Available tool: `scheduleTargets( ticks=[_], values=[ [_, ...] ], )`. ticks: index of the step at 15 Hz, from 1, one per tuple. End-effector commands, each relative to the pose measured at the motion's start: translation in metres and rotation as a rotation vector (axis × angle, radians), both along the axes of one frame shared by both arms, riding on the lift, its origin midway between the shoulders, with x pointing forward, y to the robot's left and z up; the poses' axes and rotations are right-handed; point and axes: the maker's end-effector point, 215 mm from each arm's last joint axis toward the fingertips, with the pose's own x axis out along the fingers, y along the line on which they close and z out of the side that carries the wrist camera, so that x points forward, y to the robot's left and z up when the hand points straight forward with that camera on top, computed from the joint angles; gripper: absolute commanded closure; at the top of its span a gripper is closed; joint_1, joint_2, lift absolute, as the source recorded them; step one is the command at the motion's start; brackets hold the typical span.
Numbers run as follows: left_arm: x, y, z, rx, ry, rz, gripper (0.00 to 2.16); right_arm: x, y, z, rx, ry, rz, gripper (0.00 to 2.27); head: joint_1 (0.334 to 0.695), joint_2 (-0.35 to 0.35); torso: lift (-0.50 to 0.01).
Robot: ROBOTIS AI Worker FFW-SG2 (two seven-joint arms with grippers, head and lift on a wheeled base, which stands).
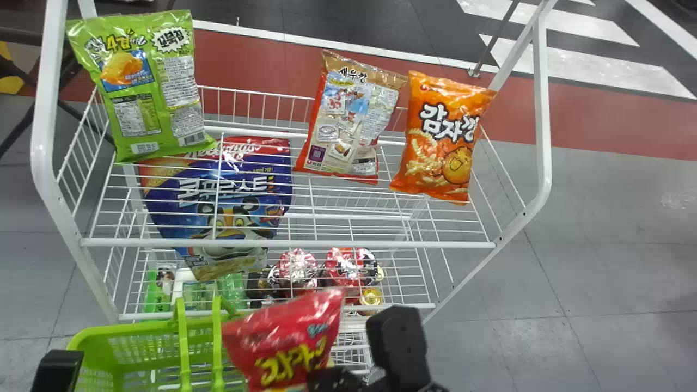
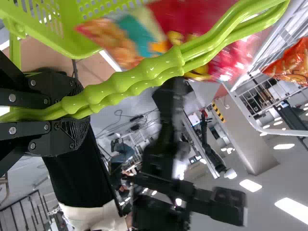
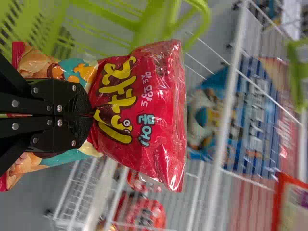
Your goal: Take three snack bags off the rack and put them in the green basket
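RED SNACK BAG (image 1: 297, 335) PINCHED IN MY RIGHT GRIPPER (image 1: 328, 377) NEAR GREEN BASKET (image 1: 122, 328)

The white wire rack (image 1: 288, 244) rises before me, with my basket near its front edge, toward the left corner. On its lower level, to the left, leans a blue cereal bag (image 1: 253, 209); above, a green snack bag (image 1: 144, 98) stands at the upper shelf's left end, a beige-and-red snack bag (image 1: 354, 122) right of centre, and an orange snack bag (image 1: 444, 141) toward its far right corner. The red one is by the basket's right end, close to the rack's front edge; whether it is over the basket's opening I cannot tell. My right fingers are closed on its middle: one half lies back along them, the half with yellow lettering juts beyond their tips. Red-topped cups (image 1: 297, 267) are low in the rack, near the front. My left gripper (image 2: 77, 109) is clamped around the basket's two handles (image 2: 139, 77), which run out past its fingertips.
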Motion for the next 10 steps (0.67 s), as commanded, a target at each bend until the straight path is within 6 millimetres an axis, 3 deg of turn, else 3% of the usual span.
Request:
scheduleTargets(
  ticks=[1,3,4,8,9,10],
  values=[
    [-0.001,-0.004,0.001,-0.003,-0.003,-0.006,1.91,-0.016,0.023,-0.011,0.058,0.053,0.039,1.95,0.695,-0.261,-0.027],
    [-0.002,-0.006,0.002,-0.007,-0.001,-0.008,1.91,-0.015,0.042,-0.011,0.129,0.066,0.057,1.95,0.695,-0.205,-0.027],
    [-0.004,-0.006,0.001,-0.005,0.001,-0.010,1.91,-0.004,0.052,-0.008,0.166,0.024,0.058,1.95,0.695,-0.186,-0.027],
    [-0.011,-0.010,0.001,0.001,0.004,-0.022,1.91,0.007,0.075,-0.007,0.269,0.009,0.060,1.95,0.695,-0.097,-0.027],
    [-0.012,-0.010,0.001,0.001,0.003,-0.023,1.91,0.005,0.077,-0.010,0.269,0.019,0.063,1.93,0.695,-0.066,-0.027],
    [-0.013,-0.011,0.002,0.002,0.004,-0.025,1.91,-0.004,0.076,-0.020,0.255,0.065,0.072,1.76,0.695,-0.057,-0.027]
  ],
)
